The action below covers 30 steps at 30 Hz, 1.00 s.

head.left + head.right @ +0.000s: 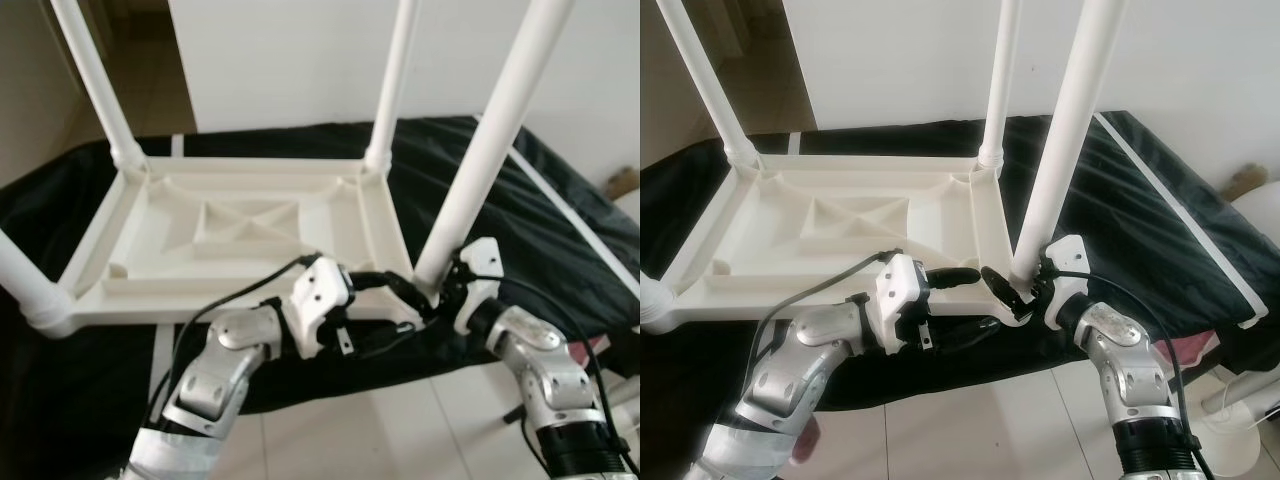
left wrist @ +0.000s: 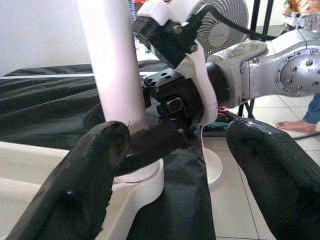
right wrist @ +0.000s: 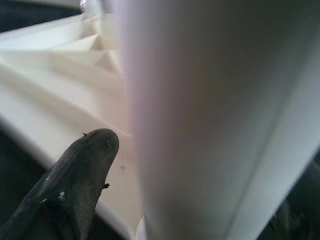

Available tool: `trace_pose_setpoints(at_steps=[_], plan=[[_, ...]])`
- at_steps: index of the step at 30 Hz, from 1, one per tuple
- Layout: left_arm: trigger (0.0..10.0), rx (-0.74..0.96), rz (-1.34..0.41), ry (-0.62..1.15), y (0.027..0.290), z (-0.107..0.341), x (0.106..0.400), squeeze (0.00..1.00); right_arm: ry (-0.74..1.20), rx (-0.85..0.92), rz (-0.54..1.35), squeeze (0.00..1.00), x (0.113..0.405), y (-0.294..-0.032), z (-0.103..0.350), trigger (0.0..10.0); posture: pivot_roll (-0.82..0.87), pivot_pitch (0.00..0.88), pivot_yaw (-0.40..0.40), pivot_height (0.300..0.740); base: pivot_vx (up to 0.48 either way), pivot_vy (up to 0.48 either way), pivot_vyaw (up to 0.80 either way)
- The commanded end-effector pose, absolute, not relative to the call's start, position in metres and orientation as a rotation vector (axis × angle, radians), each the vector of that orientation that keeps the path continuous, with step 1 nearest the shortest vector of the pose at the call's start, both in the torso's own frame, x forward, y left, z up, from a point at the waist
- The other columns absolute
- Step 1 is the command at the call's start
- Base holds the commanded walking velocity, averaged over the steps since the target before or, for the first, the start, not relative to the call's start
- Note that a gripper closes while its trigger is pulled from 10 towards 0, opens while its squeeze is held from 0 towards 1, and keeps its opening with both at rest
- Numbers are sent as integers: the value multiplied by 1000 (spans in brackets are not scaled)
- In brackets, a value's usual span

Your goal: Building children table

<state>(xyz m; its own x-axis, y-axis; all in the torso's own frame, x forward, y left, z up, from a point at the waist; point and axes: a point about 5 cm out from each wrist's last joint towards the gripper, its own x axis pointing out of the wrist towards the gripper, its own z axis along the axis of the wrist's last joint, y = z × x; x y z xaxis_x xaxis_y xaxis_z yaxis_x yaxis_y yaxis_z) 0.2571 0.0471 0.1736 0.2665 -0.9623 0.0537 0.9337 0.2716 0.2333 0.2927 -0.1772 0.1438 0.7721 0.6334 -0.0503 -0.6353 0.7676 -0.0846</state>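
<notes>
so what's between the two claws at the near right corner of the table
The base of the near-right table leg stands between them: the right claw sits around it, the left claw reaches in from the other side, as the left wrist view shows.

No text, label, brand or number can be read here. The fan (image 2: 220,20) behind the right arm carries a small mark at its hub, too blurred to make out. The white table (image 1: 240,235) and its legs bear no print, nor does the black cloth (image 1: 560,230) under it.
</notes>
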Motion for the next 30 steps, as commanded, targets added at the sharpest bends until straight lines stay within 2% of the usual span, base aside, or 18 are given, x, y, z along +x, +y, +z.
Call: trace_pose_setpoints(at_steps=[1, 2, 4, 12, 13, 22, 24, 30], plan=[[10000, 169, -1250, -193, 47, 172, 260, 0, 24, -105, 717, 0, 293, -177, 143, 10000, -17, 13, -46, 740, 0, 0, 0], [10000, 172, -1247, -195, 47, 173, 260, 0, 35, -114, 736, 0, 292, -177, 141, 235, -14, 12, -47, 740, 0, 0, 0], [10000, 172, -1244, -195, 47, 173, 261, 0, 51, -123, 755, 0, 291, -177, 138, 0, -13, 13, -48, 740, 0, 0, 0], [10000, 173, -1239, -195, 48, 173, 260, 0, 88, -125, 780, 0, 288, -179, 132, 0, -14, 21, -47, 740, 0, 0, 0], [10000, 173, -1238, -195, 48, 173, 260, 0, 90, -122, 766, 0, 289, -180, 131, 10000, -15, 24, -47, 740, 0, 0, 0], [10000, 172, -1236, -190, 49, 172, 259, 0, 79, -92, 641, 0, 295, -186, 131, 10000, -16, 28, -46, 740, 0, 0, 0], [10000, 158, -1223, -192, 49, 172, 261, 0, 120, -123, 491, 0, 300, -189, 123, 10000, -18, 26, -49, 740, 0, 0, 0], [10000, 168, -1206, -203, 48, 170, 262, 0, 130, -100, 396, 0, 299, -187, 120, 10000, -24, 25, -49, 740, 0, 0, 0]])
